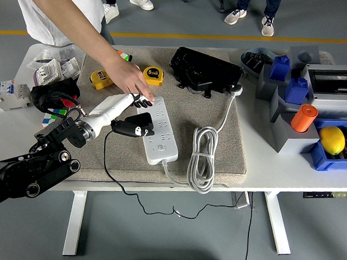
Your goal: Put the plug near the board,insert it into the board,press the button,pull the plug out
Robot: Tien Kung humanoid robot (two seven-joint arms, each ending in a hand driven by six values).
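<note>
Beige matting on the white table (264, 168) carries the power strip (156, 131), where the left hand (131, 102) holds the black plug (133, 127), seemingly light, rigid, best pinched across its body.

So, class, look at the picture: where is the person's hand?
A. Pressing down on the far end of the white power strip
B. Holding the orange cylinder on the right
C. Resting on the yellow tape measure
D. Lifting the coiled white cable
A: the person's hand reaches from the far side and its fingers rest on the far end of the white power strip, right beside the robot's left hand.
</note>
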